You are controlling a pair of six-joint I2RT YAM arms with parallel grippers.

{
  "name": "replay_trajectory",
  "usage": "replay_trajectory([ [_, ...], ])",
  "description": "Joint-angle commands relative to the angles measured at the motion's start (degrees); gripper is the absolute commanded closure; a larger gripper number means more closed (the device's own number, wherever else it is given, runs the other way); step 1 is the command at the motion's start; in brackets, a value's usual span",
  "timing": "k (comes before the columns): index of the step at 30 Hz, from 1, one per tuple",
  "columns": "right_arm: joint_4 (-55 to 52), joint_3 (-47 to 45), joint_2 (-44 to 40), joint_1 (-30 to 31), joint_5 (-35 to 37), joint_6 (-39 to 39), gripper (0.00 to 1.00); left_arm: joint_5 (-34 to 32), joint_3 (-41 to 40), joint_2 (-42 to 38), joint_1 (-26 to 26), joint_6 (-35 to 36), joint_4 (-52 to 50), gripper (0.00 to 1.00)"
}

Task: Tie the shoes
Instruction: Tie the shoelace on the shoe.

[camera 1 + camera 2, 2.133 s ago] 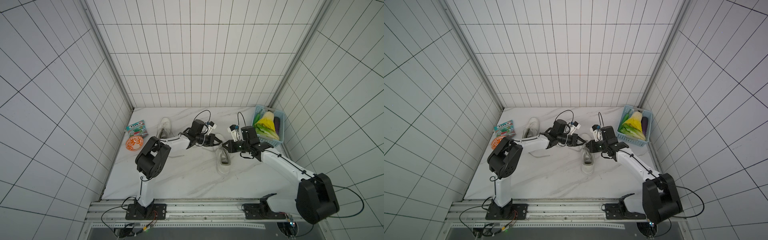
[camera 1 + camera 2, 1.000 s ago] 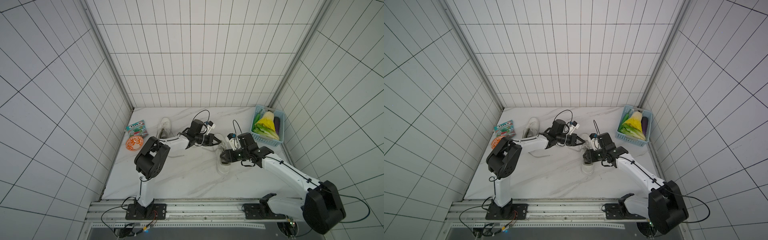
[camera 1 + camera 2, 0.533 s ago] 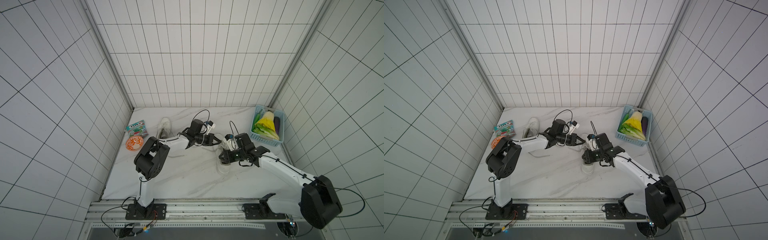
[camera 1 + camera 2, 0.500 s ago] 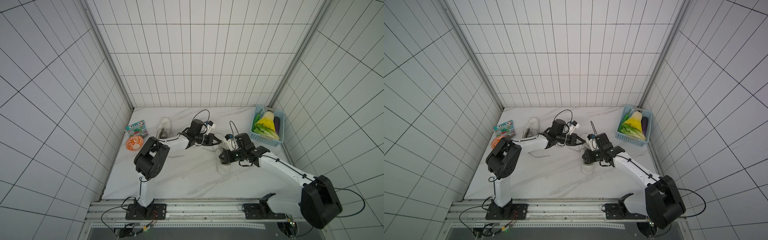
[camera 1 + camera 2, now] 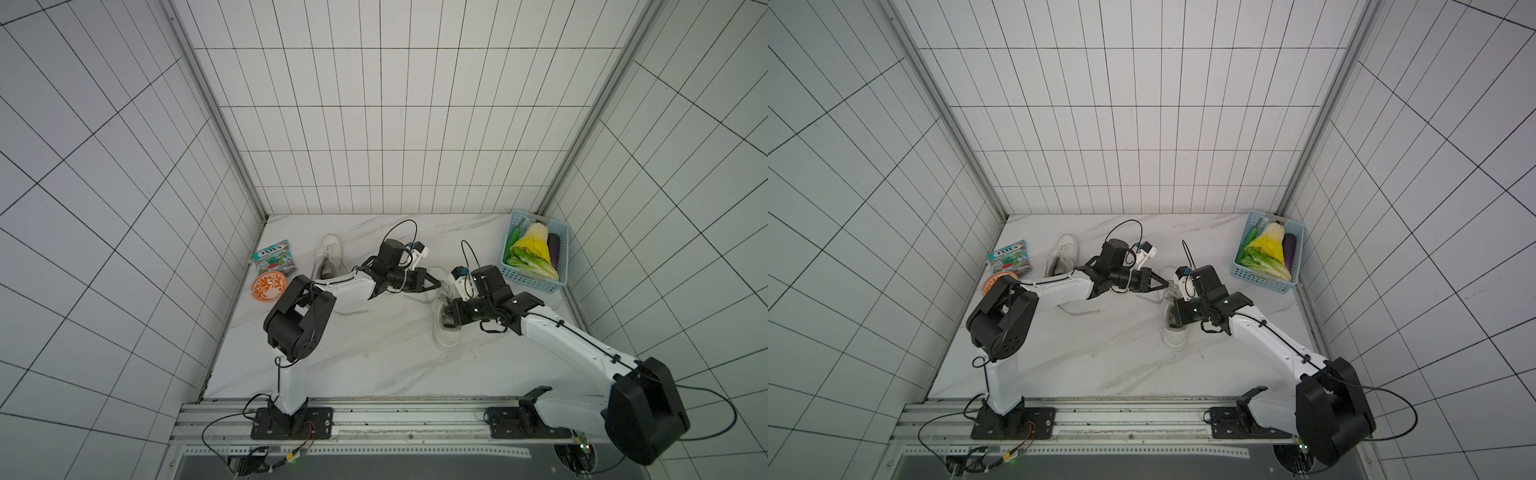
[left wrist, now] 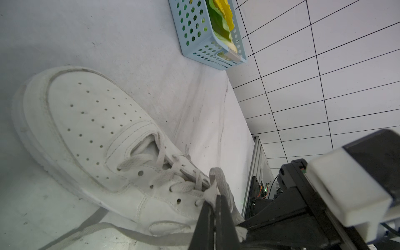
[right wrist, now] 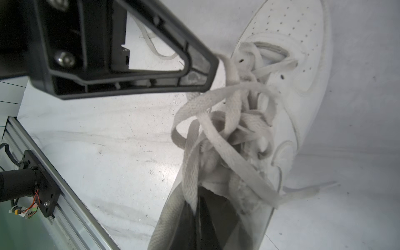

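One white shoe (image 5: 444,332) stands mid-table with its laces in a loose tangle (image 7: 227,121). My left gripper (image 5: 437,286) is shut on a lace loop (image 6: 218,179) at the shoe's eyelets; the shoe's toe (image 6: 86,121) fills the left wrist view. My right gripper (image 5: 451,315) hangs over the shoe's collar, shut on a lace strand (image 7: 190,173) that runs up from its tips (image 7: 197,208). The left gripper's finger (image 7: 194,65) shows in the right wrist view. The second shoe (image 5: 328,259) lies at the back left, one lace (image 5: 1077,311) trailing over the table.
A blue basket (image 5: 528,280) of vegetables stands at the back right, close to my right arm. A picture book (image 5: 274,259) and an orange patterned bowl (image 5: 269,286) sit by the left wall. A metal rail (image 5: 374,415) runs along the table's front edge.
My right gripper has come down over the middle shoe's collar and closed on a lace strand. My left gripper has held its place, still shut on its loop.
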Motion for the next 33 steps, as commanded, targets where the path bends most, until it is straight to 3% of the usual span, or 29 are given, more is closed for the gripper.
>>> replay_trajectory([
  [1,-3.1,3.9,-2.4,-1.3,3.7,-2.3,1.00,-1.7,-0.9,-2.8,0.8,1.9,-0.1,1.00],
  [13,-4.8,6.3,-1.9,-6.5,9.3,-5.4,1.00,-5.3,-2.3,-5.1,1.7,5.0,-4.0,1.00],
  [33,-8.0,4.5,1.5,-9.0,28.8,-7.6,1.00,-9.0,-8.1,-10.3,5.8,5.8,-4.2,1.00],
])
